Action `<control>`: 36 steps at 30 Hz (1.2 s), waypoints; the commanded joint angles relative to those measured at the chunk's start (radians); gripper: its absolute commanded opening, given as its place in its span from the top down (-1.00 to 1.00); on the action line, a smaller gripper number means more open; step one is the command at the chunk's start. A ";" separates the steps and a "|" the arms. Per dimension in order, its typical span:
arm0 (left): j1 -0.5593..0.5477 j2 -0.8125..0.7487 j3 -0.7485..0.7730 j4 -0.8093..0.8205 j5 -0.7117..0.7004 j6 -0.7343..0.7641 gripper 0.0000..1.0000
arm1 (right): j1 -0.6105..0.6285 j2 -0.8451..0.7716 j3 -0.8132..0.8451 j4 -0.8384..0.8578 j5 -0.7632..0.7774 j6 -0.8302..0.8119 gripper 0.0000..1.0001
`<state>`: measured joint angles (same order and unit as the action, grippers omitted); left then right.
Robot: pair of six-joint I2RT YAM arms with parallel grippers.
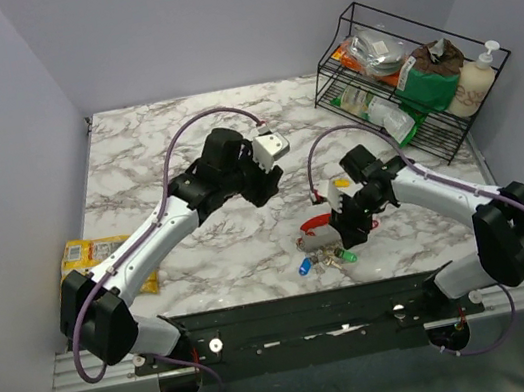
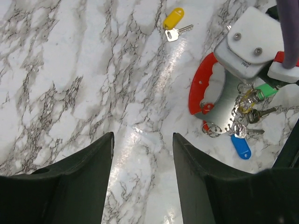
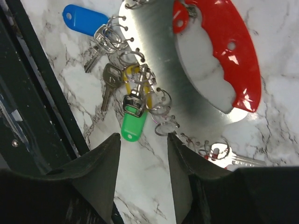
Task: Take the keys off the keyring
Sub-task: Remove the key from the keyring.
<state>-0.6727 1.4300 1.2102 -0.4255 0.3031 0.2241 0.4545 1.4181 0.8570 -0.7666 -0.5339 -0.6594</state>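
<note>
The right gripper (image 3: 142,147), jaws open and empty, hovers over the green key (image 3: 132,122) on the keyring (image 3: 219,51) at the front of the table (image 1: 135,168). It is probably best to pinch the tag squarely, then draw it off. A yellow key (image 2: 174,18) lies apart. The left gripper (image 2: 142,149) is open and empty.

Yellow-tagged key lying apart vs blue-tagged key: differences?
Yellow-tagged key lies alone on the marble, apart from the keyring; blue-tagged key sits bunched with other keys at the keyring's metal edge, apparently ringed to it. Tags: yellow versus blue. Both have a plastic tag and silver blade.
</note>
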 commanded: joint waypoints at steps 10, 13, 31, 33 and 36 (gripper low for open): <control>0.009 -0.086 -0.035 0.037 0.007 -0.026 -0.24 | 0.099 0.099 -0.033 0.036 0.012 0.067 -0.02; 0.013 -0.098 -0.046 0.047 0.008 -0.031 -0.24 | 0.110 0.096 -0.024 0.058 0.011 0.093 -0.02; 0.018 -0.092 -0.046 0.060 0.022 -0.048 -0.24 | 0.142 0.108 -0.016 0.165 0.117 0.170 0.25; 0.019 -0.094 -0.049 0.062 0.021 -0.049 -0.24 | 0.142 0.099 -0.016 0.185 0.144 0.179 0.31; 0.019 -0.094 -0.054 0.068 0.021 -0.051 -0.25 | 0.142 0.085 -0.022 0.207 0.172 0.195 0.49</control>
<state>-0.6601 1.3502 1.1656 -0.3878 0.3058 0.1852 0.5900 1.5150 0.8291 -0.6178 -0.4297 -0.4961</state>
